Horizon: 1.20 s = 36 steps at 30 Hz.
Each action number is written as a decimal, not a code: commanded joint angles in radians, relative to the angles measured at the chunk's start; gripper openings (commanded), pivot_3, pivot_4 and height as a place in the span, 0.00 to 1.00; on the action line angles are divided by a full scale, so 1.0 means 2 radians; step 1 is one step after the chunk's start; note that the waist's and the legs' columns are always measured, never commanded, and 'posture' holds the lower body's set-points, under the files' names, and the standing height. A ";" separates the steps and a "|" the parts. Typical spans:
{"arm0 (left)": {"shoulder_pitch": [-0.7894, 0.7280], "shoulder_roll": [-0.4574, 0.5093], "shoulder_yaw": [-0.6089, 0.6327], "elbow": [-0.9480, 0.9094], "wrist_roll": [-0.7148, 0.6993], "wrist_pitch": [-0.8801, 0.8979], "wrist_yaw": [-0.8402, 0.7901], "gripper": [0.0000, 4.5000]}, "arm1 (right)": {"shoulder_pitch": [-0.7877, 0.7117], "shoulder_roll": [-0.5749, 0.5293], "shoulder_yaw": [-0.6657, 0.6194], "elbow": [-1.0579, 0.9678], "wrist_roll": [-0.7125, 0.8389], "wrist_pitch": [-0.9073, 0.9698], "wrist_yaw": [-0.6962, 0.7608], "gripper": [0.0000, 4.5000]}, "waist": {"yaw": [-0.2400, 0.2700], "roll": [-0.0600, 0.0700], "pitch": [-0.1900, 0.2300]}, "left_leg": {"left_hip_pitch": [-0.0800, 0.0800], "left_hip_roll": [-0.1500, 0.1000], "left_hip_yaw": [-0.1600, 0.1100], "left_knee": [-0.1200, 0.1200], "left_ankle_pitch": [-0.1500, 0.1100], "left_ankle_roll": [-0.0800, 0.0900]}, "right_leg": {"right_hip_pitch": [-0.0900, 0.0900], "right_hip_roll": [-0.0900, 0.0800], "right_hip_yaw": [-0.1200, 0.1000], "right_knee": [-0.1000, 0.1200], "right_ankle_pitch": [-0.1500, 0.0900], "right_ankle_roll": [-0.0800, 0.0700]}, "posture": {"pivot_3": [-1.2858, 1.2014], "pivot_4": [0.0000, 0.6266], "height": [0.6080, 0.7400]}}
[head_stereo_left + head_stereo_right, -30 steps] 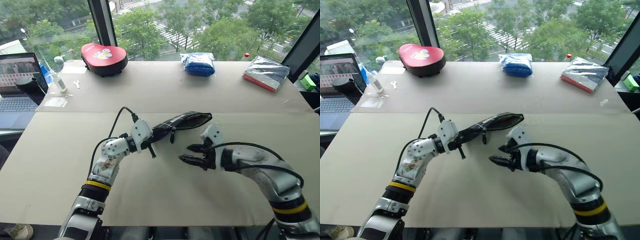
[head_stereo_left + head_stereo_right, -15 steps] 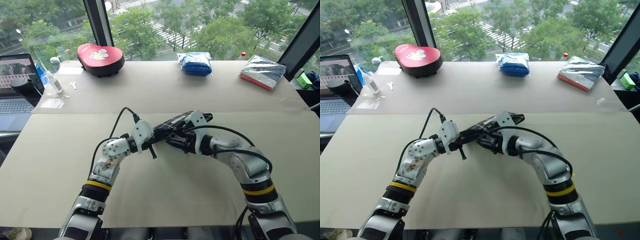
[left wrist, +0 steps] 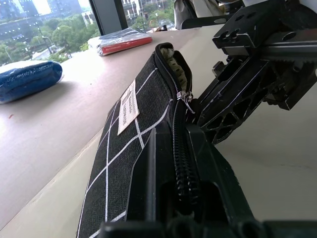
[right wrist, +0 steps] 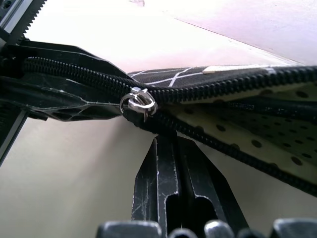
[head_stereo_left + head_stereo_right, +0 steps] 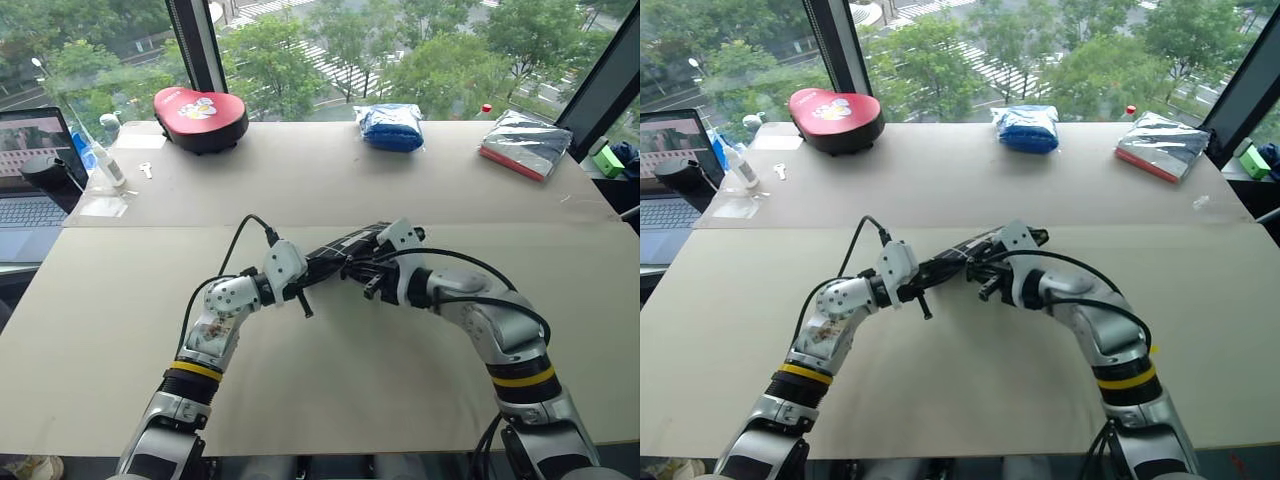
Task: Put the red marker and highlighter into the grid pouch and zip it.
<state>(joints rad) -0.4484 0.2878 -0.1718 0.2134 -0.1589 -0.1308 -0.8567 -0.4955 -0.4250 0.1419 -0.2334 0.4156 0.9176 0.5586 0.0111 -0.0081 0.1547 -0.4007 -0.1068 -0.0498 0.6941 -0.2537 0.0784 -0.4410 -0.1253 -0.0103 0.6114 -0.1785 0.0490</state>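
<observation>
The grid pouch, black with white lines and a white label, hangs just above the table at the centre. My left gripper is shut on its near end, clamping the zipper edge. My right gripper has come in from the right and is shut on the zipper pull, whose slider sits close to my left fingers. Beyond the slider the mouth gapes and shows a dotted pale lining. The dark barrel of the red marker or the highlighter shows inside the mouth.
Along the far edge of the table lie a red heart-shaped case, a blue fabric bundle and a silver packet with a red edge. A laptop and a small bottle stand at the far left.
My right gripper moved left from beside the pouch, where it stood open, onto the zipper and shut on the pull. My left gripper kept its hold and place.
</observation>
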 commanded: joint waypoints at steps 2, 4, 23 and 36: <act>-0.006 -0.002 0.005 -0.006 -0.002 -0.010 0.005 0.00 | 0.004 -0.005 -0.036 -0.029 0.011 -0.005 -0.004 0.01 | 0.000 0.000 0.000 | 0.000 0.000 0.000 0.000 0.000 0.000 | 0.000 0.000 0.000 0.000 0.000 0.000 | 0.52 0.24 1.00; -0.005 -0.003 0.007 -0.006 -0.002 -0.010 0.008 0.00 | 0.013 -0.005 -0.046 -0.039 0.014 0.000 -0.007 0.01 | 0.001 0.000 0.000 | 0.000 0.000 0.000 0.000 0.000 0.000 | 0.000 0.000 0.000 0.000 0.000 0.000 | 0.52 0.24 1.00; -0.005 -0.001 0.005 -0.005 -0.004 -0.010 0.004 0.00 | 0.034 -0.174 -0.105 0.043 -0.077 -0.076 -0.009 0.01 | 0.001 0.000 0.000 | 0.000 0.000 0.000 0.000 0.000 0.000 | 0.000 0.000 0.000 0.000 0.000 0.000 | 0.52 0.24 1.00; -0.008 0.001 0.006 -0.003 -0.004 -0.010 0.000 0.00 | 0.029 -0.166 -0.120 0.037 -0.021 -0.051 0.037 0.20 | 0.001 0.000 0.000 | 0.000 0.000 0.000 0.000 0.000 0.000 | 0.000 0.000 0.000 -0.001 0.000 0.000 | 0.52 0.24 1.00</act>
<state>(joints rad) -0.4567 0.2846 -0.1767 0.2171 -0.1588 -0.1317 -0.8556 -0.4421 -0.7630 -0.0622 -0.0791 0.3123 0.7812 0.5986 0.0132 -0.0083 0.1548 -0.4011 -0.1061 -0.0491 0.6941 -0.2554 0.0815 -0.4402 -0.1259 -0.0093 0.6103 -0.1785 0.0489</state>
